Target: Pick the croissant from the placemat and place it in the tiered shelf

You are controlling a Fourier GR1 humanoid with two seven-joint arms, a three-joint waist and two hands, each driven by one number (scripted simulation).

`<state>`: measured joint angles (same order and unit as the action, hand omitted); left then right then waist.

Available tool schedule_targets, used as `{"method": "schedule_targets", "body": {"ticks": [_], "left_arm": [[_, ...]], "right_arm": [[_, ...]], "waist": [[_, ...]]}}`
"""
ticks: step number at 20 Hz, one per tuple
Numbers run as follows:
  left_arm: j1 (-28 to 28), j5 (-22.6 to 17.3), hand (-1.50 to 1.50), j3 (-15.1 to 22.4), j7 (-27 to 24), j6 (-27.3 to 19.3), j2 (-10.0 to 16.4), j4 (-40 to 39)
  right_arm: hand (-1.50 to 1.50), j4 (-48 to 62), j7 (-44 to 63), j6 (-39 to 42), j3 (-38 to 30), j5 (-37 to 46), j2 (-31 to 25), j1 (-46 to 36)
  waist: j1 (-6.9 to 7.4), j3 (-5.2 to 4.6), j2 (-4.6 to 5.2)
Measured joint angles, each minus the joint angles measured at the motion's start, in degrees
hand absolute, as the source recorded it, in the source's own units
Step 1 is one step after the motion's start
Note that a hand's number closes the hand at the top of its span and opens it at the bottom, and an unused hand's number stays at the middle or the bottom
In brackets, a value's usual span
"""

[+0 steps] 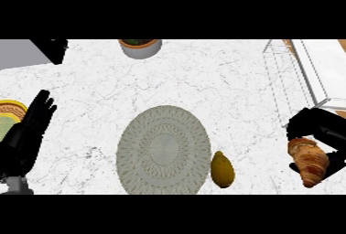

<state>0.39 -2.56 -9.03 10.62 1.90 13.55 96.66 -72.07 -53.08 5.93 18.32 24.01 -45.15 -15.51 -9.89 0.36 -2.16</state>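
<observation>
The brown croissant is held at the right edge of the view, off the placemat, with my right hand curled round its upper end. The round grey woven placemat lies at the centre of the marble counter with nothing on it. The white tiered shelf stands at the upper right, just beyond the right hand. My left hand rests open at the left edge, fingers pointing up.
A yellow-brown oval fruit lies against the placemat's right rim. A grey pot with a plant stands at the top centre. A yellow patterned plate shows at the left edge behind the left hand. A dark and grey appliance fills the top left corner.
</observation>
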Motion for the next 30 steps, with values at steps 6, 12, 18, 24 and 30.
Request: {"method": "schedule_targets", "body": {"ticks": [6, 12, 18, 24, 30], "left_arm": [[1.01, -0.48, 0.0, -0.45, -0.15, 0.48, 0.39, 1.06], [1.39, -0.76, 0.0, 0.35, -0.71, 1.44, 0.21, 1.89], [0.7, -0.64, 0.0, 1.77, -0.56, 2.18, -0.09, 2.61], [0.1, -0.53, 0.0, 2.77, -0.69, 2.86, -0.18, 2.81], [-0.27, -0.32, 0.0, 3.74, -0.59, 3.1, -0.66, 2.67]], "right_arm": [[1.5, 0.25, -5.1, 6.01, -10.76, -15.34, -12.58, 4.11], [1.5, 1.02, -4.36, 10.95, -18.64, -28.59, -22.9, 8.74], [1.5, 0.73, -3.77, 14.44, -21.98, -38.98, -28.51, 12.55], [1.5, -4.38, 2.5, 22.02, -16.99, -51.72, -27.7, 16.69], [1.5, -7.42, 6.67, 21.41, -21.14, -59.03, -32.08, 14.19]], "waist": [[0.77, -0.11, 0.41], [2.81, -0.18, 0.91], [4.93, -0.19, 1.34], [7.11, -0.27, 1.96], [7.99, -0.25, 1.61]]}}
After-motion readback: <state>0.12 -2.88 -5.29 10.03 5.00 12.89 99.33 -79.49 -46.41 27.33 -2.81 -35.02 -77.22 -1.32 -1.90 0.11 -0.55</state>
